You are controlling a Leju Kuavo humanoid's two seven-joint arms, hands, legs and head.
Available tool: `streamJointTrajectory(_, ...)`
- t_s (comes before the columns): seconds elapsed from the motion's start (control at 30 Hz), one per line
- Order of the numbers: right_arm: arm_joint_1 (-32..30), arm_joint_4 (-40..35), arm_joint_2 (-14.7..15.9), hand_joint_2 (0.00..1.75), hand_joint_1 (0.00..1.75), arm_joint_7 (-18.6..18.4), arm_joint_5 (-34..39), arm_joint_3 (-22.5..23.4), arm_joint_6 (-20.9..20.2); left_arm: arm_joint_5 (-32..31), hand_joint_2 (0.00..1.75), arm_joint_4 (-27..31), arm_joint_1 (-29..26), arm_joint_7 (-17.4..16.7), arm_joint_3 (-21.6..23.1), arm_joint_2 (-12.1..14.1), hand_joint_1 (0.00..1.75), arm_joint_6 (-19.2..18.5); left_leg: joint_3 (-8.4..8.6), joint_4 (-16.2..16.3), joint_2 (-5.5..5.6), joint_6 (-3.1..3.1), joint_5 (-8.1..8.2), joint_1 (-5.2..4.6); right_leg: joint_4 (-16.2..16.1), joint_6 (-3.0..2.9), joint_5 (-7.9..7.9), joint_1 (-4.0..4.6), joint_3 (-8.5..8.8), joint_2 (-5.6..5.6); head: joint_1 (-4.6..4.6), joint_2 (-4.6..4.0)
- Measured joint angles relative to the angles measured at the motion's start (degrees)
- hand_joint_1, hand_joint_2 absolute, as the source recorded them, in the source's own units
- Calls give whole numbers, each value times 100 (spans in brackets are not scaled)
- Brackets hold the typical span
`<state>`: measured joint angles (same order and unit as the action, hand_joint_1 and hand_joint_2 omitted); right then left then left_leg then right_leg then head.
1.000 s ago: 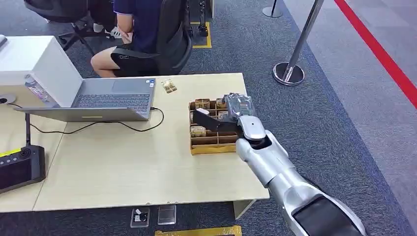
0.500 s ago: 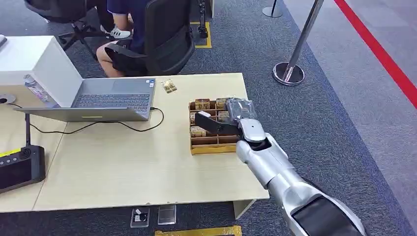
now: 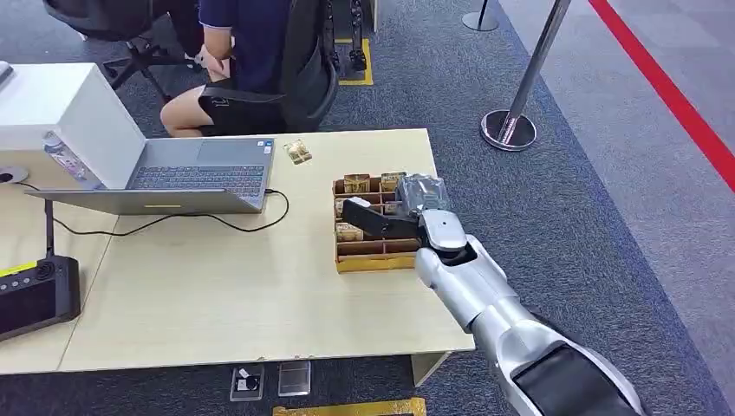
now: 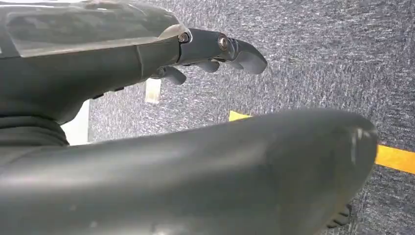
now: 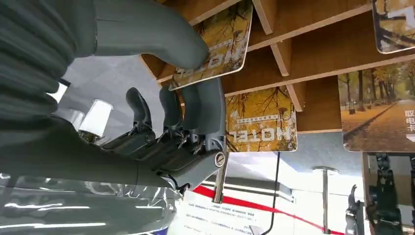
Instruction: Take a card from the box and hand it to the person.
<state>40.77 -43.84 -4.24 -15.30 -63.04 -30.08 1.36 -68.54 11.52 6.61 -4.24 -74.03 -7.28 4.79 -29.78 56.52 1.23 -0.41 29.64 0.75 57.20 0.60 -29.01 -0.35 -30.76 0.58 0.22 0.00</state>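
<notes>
**Desk:** Where was the right hand when you looked?

**Me:** From my console, the right hand [image 3: 414, 206] sat over the shallow wooden box with slatted compartments [image 3: 374, 259], near the table's right edge. On the wrist feed I saw the thick grey thumb [image 5: 161, 36] pressed on a yellow autumn-tree card printed "HOTEL" [image 5: 218, 46], with dark fingers [image 5: 195, 115] under it, so it was pinching that card, still among the dividers.

**Desk:** And the left?

**Me:** The left hand [image 4: 205, 54] hung over grey carpet, fingers wide open, nothing in them.

**Desk:** Beyond the box?

**Me:** More cards lay in the compartments. Farther on I saw an open silver laptop [image 3: 186, 178], then a person seated in a black office chair [image 3: 238, 65].
</notes>
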Motion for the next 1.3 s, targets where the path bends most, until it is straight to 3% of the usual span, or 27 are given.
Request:
streamJointTrajectory(0.23, -1, 7, -4, 175, 145, 0, 0, 0, -13, -37, 0, 0, 0, 57, 2, 0, 0, 26, 2, 0, 0, 0, 0, 0, 0, -1, 1, 0, 0, 0, 0, 0)
streamJointTrajectory(0.27, -1, 7, -2, 175, 155, 0, 0, 0, -20, -39, 175, 0, 1, 70, 2, 0, 0, 39, 2, 0, 0, 0, -1, 0, 0, -2, 1, 0, 0, 0, 2, 0)
streamJointTrajectory(0.3, -1, 4, -2, 175, 164, 0, 0, 0, -26, -44, 175, 0, 0, 77, 2, 0, 0, 55, 3, 0, -1, 0, -1, 0, 0, -2, 2, 0, 0, 0, 2, 0)
streamJointTrajectory(1.3, -18, -89, -7, 175, 164, 57, -81, -2, -9, 9, 175, 0, -11, 103, 15, 0, 0, 70, 4, 0, -1, -3, -3, 0, 1, -4, 3, 0, 1, 0, 2, 0)
